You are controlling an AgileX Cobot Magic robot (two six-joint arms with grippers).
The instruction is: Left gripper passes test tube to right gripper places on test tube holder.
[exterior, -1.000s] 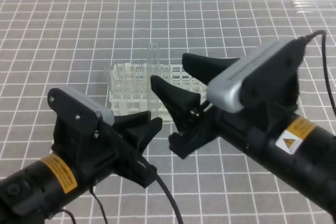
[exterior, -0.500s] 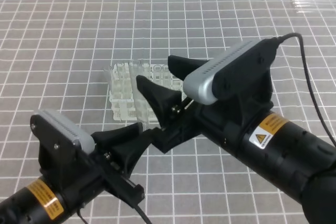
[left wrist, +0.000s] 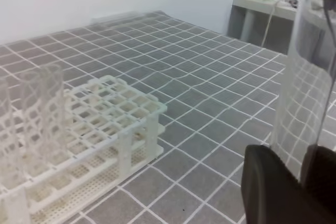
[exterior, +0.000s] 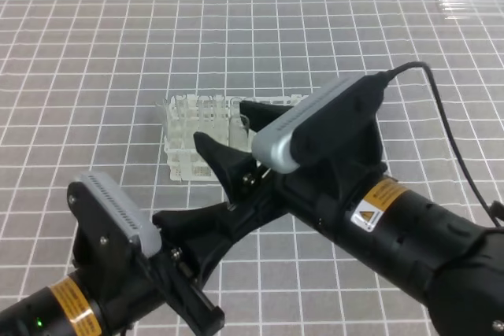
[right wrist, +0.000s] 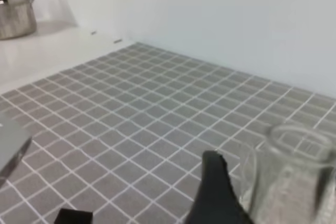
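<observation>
Exterior high view: left gripper [exterior: 223,222] sits low in front, fingers narrowed on the test tube [exterior: 238,135], which stands upright above its fingertips. Right gripper [exterior: 228,127] reaches across from the right with jaws spread wide, one finger on each side of the tube's upper part; contact not clear. Test tube holder [exterior: 185,127] lies on the gridded mat [exterior: 94,60] just beyond both grippers, partly hidden behind the right one.

Left wrist view: tube [left wrist: 302,77] rises straight up between the two black fingers [left wrist: 273,192] at bottom right, looks clamped. Holder [left wrist: 100,124] is ahead and left of that gripper, flat on the mat. Another clear tube [left wrist: 44,114] stands in the holder at its near left.

Right wrist view: tube's open rim [right wrist: 294,145] just beside one black finger [right wrist: 215,192], blurred.
</observation>
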